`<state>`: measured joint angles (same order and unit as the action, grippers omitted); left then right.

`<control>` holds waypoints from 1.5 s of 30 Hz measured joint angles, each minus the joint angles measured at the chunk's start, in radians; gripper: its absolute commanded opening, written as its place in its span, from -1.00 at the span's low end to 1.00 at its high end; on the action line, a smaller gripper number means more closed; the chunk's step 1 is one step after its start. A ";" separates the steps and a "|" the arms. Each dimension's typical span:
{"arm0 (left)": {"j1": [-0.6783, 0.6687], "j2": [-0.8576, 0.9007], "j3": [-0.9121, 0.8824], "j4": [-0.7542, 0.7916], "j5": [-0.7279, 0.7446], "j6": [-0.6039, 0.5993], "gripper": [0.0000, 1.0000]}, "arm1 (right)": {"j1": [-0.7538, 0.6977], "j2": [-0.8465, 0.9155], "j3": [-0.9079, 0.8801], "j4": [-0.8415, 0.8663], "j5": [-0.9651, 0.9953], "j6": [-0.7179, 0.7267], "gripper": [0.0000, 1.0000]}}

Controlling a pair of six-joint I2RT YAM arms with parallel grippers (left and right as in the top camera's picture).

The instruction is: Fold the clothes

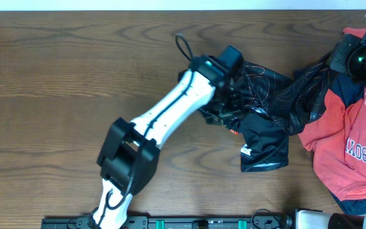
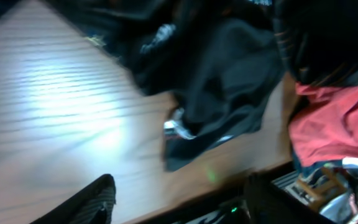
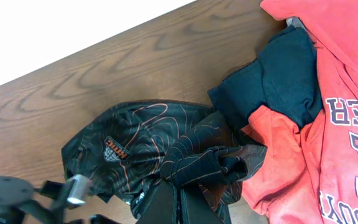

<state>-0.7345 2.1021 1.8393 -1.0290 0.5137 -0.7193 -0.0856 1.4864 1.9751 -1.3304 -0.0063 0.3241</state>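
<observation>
One jersey [image 1: 265, 137]: black, orange lines, logo unreadable.
Two shirts: red shirt [image 3: 291, 168], lettering partly readable; navy shirt [image 3: 284, 74].
Left gripper [image 2: 179, 190]: fingers apart.
Right gripper [image 3: 179, 205]: clamped on jersey.

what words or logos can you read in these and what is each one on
"ER": navy letters on the red shirt, the end of a cut-off word.
"BO" plus a third letter, Y or X: lower line on the same shirt, cut off at the frame edge.
Small white logo on the jersey: too small to read.
White tag on the jersey: too small to read.
Left wrist view: blurred, nothing readable.
</observation>
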 measured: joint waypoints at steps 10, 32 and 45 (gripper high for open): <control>-0.119 0.105 0.000 0.126 -0.027 -0.130 0.48 | 0.000 0.000 0.000 -0.018 0.000 -0.008 -0.98; -0.116 0.114 -0.003 0.063 -0.185 0.071 -0.88 | 0.000 0.000 0.000 -0.036 0.015 -0.022 -0.98; 0.434 -0.550 0.000 -0.105 -0.303 0.380 -0.88 | 0.000 0.001 0.000 -0.034 -0.037 -0.022 -0.98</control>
<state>-0.3008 1.5524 1.8389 -1.1339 0.2104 -0.3393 -0.0856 1.4876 1.9751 -1.3643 -0.0429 0.3019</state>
